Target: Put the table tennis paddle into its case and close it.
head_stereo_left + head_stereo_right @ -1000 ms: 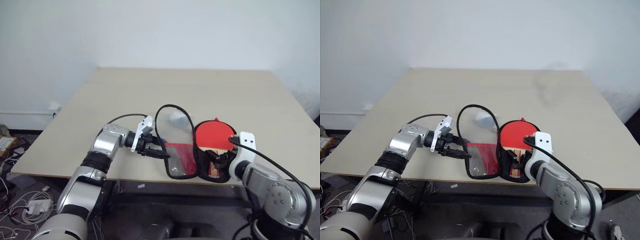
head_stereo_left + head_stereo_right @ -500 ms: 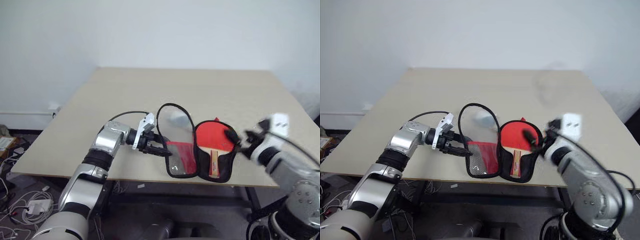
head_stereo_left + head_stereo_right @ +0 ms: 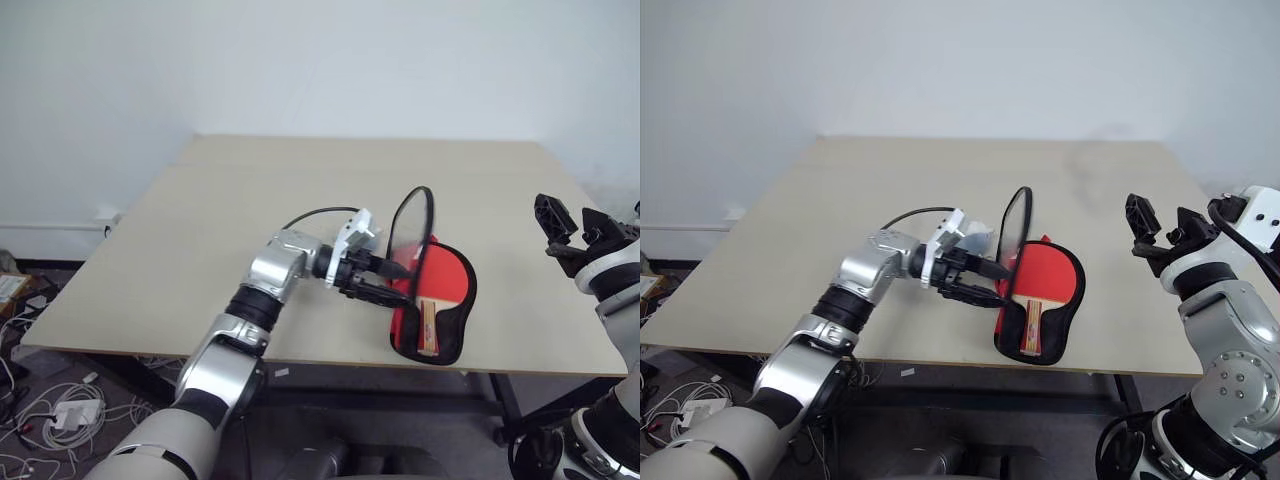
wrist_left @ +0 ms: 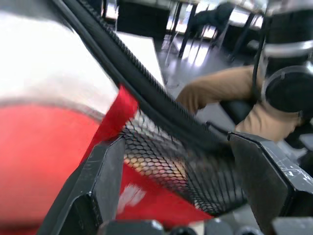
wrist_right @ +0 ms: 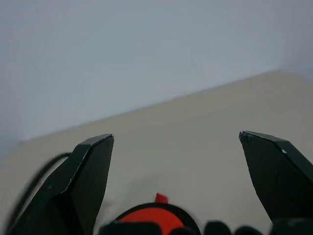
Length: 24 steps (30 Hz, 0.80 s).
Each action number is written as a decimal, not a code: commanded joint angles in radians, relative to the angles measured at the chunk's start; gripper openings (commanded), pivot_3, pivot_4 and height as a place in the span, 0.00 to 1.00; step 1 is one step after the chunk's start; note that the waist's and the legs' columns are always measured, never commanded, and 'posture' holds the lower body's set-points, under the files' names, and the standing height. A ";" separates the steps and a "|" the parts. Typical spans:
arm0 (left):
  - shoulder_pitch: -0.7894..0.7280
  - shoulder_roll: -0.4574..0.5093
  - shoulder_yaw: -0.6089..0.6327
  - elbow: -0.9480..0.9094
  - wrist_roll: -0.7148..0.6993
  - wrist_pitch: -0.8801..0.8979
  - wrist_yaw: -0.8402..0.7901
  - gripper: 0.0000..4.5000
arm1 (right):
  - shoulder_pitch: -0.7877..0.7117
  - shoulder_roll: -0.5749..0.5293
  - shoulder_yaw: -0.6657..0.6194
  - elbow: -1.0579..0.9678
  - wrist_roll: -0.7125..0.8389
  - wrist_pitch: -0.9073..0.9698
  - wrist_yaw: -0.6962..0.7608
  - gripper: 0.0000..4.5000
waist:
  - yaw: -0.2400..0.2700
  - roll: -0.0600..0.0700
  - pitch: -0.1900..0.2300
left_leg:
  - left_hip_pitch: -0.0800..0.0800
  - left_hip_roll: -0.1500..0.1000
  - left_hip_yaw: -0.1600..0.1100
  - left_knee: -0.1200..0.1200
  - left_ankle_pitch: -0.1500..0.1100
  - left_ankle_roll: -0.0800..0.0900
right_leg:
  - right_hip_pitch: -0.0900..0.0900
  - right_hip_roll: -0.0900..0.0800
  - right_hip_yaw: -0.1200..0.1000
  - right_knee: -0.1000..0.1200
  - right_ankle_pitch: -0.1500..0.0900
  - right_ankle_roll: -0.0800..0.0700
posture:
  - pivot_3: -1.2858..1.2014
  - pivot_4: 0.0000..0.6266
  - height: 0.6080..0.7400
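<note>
A beige table [image 3: 250,200] fills the middle, with a white wall [image 3: 300,60] behind it at 12 o'clock. At 8 o'clock, on the floor under the table's corner, lie tangled cables [image 3: 35,400] and a white adapter [image 3: 78,410]. A white wall socket [image 3: 107,215] sits at 9 o'clock.

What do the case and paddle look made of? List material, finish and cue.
Case: soft fabric, matte red with black edging; its flap bends, mesh pocket shows. Table tennis paddle: likely rubber face, smooth red; handle apparently light wood, striped.
</note>
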 commanded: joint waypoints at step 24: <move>-0.017 0.052 0.168 0.086 -0.051 0.449 0.434 0.79 | 0.248 -0.065 0.389 0.192 -0.101 -0.212 -0.023 0.99 | 0.003 -0.002 0.001 | 0.000 -0.001 -0.001 0.003 0.002 -0.003 | 0.001 0.001 -0.001 0.001 0.000 0.001 | 0.52 0.00 1.00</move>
